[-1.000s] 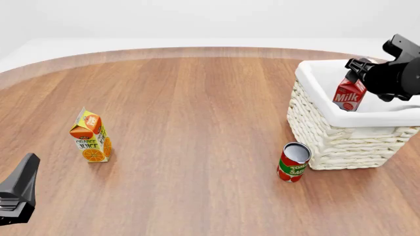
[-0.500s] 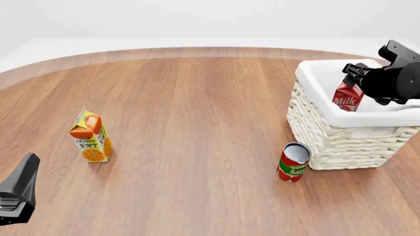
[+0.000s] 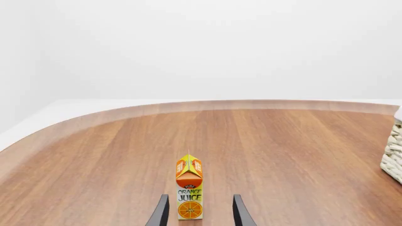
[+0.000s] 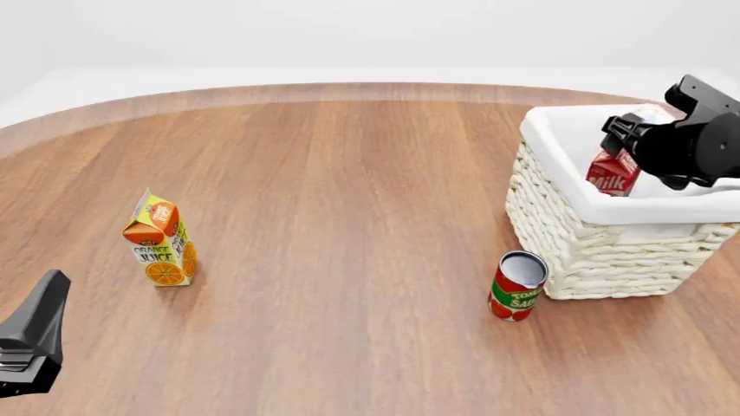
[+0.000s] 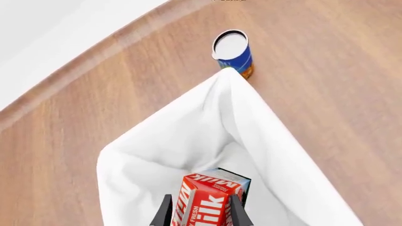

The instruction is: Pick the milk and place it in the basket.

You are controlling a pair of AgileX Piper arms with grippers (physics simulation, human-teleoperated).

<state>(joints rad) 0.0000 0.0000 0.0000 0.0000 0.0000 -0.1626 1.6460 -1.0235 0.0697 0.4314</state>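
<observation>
The wooden worktop (image 4: 347,217) carries four items: two cartons, one can and one basket.

Cartons: one milk carton (image 4: 612,172) and one orange juice carton (image 4: 159,240). The milk carton sits inside the basket (image 4: 601,247), with its red upper part showing above the white rim in the front view. The right wrist view shows the milk carton (image 5: 210,197) low in the white cloth lining (image 5: 188,146), red face with white lettering toward the camera and a blue-white side beside it. Whether its base touches the basket floor cannot be told.

Right gripper (image 4: 630,139): positioned over the basket at the right side of the worktop. In the right wrist view its two dark fingers (image 5: 164,214) stand on either side of the milk carton, closed against its sides, so the carton is held.

Left gripper (image 3: 197,212): low at the near left of the worktop. Its two fingers (image 3: 159,213) are spread apart with nothing between them. The orange juice carton (image 3: 188,188) stands upright farther along the worktop, seen in the gap between the fingers, not touched.

Can: one red tomato sauce can (image 4: 517,286), upright, just beside the basket's near left corner. The right wrist view shows one can (image 5: 233,52) outside a basket corner.
</observation>
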